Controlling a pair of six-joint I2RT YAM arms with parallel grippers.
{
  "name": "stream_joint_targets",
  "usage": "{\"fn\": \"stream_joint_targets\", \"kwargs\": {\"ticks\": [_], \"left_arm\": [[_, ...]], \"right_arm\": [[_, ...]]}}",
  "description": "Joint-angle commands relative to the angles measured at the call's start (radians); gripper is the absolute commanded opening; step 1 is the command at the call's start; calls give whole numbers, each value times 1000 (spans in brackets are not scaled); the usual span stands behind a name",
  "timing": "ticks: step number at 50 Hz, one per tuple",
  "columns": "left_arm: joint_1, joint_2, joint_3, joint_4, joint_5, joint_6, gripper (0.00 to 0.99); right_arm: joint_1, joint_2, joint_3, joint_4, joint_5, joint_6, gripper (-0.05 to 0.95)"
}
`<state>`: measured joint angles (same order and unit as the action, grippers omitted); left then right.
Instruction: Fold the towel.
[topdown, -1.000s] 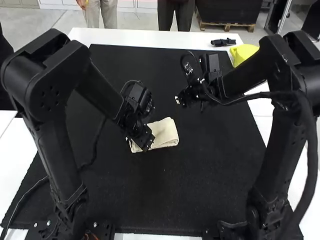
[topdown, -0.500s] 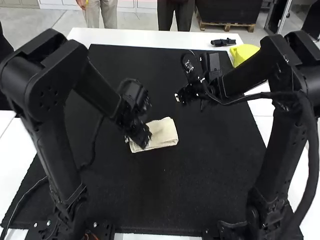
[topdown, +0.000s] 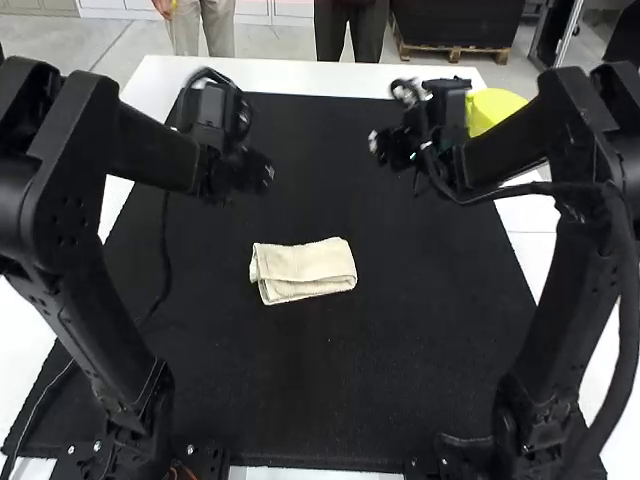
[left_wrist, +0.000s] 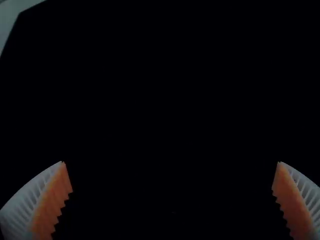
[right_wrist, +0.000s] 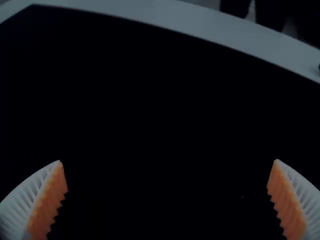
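Towel (topdown: 306, 268) — folded, apart from left pincer (topdown: 262, 178)

cream towel (topdown: 308, 264), black mat (topdown: 400, 350) (white table (topdown: 290, 77))

A large flat black mat (topdown: 420, 330) covered much of the smooth white surface (topdown: 290, 75); a bright yellow object (topdown: 491, 108) sat by the mat's far right corner.

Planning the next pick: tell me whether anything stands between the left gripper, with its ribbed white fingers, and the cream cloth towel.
Nothing visible stands between the left gripper and the folded cream towel; in the high view, flat black mat runs between them.
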<state>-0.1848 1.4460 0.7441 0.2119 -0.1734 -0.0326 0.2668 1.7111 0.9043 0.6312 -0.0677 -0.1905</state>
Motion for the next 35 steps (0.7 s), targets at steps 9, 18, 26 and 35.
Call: {"fn": "stream_joint_targets", "kwargs": {"ticks": [9, 18, 26, 35], "left_arm": [[179, -21, -57, 201, 17, -49, 946], [202, -36, -144, 348, 22, -53, 949], [192, -122, -200, 366, 17, -52, 957], [177, -274, -252, 346, 5, -43, 957]], "right_arm": [[-146, -171, -110, 219, 106, 158, 921], [-149, -249, -208, 265, 121, 163, 921], [-146, -354, -305, 303, 123, 163, 921], [-130, -436, -347, 295, 121, 163, 921]]}}
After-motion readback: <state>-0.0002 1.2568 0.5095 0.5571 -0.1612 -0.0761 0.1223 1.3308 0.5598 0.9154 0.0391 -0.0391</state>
